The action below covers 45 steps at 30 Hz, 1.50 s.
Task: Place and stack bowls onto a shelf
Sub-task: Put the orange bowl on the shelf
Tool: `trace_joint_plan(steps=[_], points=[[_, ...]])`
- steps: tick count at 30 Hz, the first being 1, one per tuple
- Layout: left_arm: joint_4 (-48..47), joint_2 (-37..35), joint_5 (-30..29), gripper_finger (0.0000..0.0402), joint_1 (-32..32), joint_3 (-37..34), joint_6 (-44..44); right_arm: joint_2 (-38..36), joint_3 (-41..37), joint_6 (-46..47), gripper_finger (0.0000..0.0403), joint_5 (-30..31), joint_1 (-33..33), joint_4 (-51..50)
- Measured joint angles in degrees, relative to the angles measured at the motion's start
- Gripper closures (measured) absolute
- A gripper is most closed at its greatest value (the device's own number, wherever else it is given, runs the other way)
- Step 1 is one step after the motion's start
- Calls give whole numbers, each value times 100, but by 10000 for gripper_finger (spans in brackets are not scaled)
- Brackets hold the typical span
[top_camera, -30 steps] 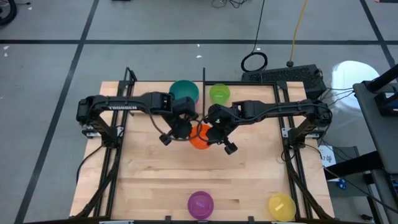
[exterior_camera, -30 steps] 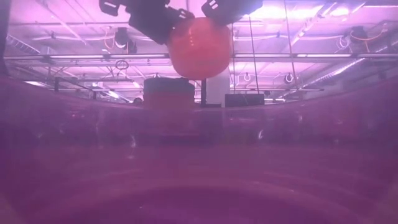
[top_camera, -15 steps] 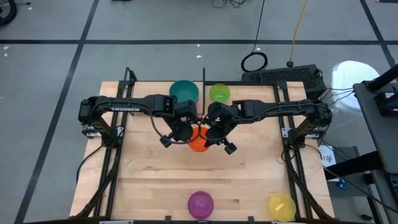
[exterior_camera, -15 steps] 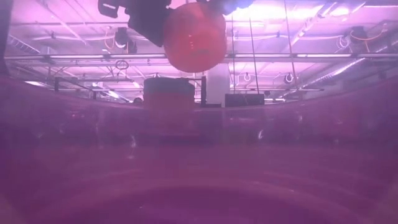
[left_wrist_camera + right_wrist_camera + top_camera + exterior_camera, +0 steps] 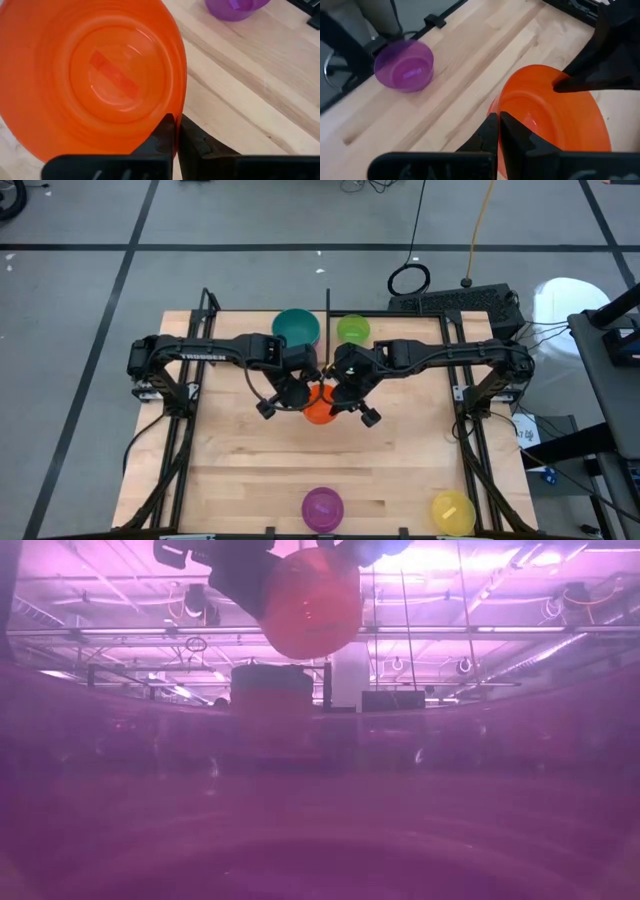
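Observation:
An orange bowl (image 5: 320, 412) hangs in the air over the middle of the table, with both grippers shut on its rim. My left gripper (image 5: 307, 396) is on its left side and my right gripper (image 5: 336, 397) on its right side. In the low view the orange bowl (image 5: 310, 600) is tilted, its rounded underside showing. A teal bowl (image 5: 296, 327) and a lime green bowl (image 5: 352, 330) stand by the far edge. I cannot tell the shelf apart from the tabletop. My left gripper pinches the orange bowl's rim (image 5: 181, 102), one finger inside the bowl and one outside. The fingers slant down from the table's left. The bowl is clear of the table. My right gripper pinches the rim (image 5: 501, 106) on the opposite side of the bowl, one finger inside and one outside. It slants down from the table's right. The bowl hangs tilted between the two grippers.
A purple bowl (image 5: 322, 508) and a yellow bowl (image 5: 452, 512) stand at the table's near edge. The purple bowl is right in front of the low camera. Black frame rods (image 5: 205, 305) rise at the table's sides and far edge.
The orange bowl has risen a little and tipped further in my right gripper's hold. My left gripper has come in against its left side and taken hold of the rim.

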Motion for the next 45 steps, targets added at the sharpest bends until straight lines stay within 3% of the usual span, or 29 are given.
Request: trace_joint_plan(steps=[6, 12, 18, 24, 28, 35, 39, 45], points=[[-12, -2, -9, 397, 1, -1, -63, 0, -2, 1007, 399, -2, -11, 213], [1, 0, -212, 399, 31, 3, -312, 0, 2, 1625, 364, 2, -79, 479], [-238, 0, -234, 399, 43, 1, -525, 0, 2, 1666, 319, 10, -79, 554], [-532, -144, -814, 399, 82, 1, -831, -55, 2, 1487, 301, 76, -79, 522], [-657, -433, -1106, 399, 211, 1, -1158, -322, 2, 1139, 302, 714, -81, 338], [-973, -1151, -1922, 399, 630, 1, -2088, -971, 2, 718, 302, 2856, -112, -165], [-1234, -1584, -2357, 399, 918, 2, -2950, -1314, 4, 710, 302, 3274, -251, -299], [-1769, -1990, -3571, 399, 1394, 12, -4233, -1678, 2, 628, 303, 3682, -532, -471]])
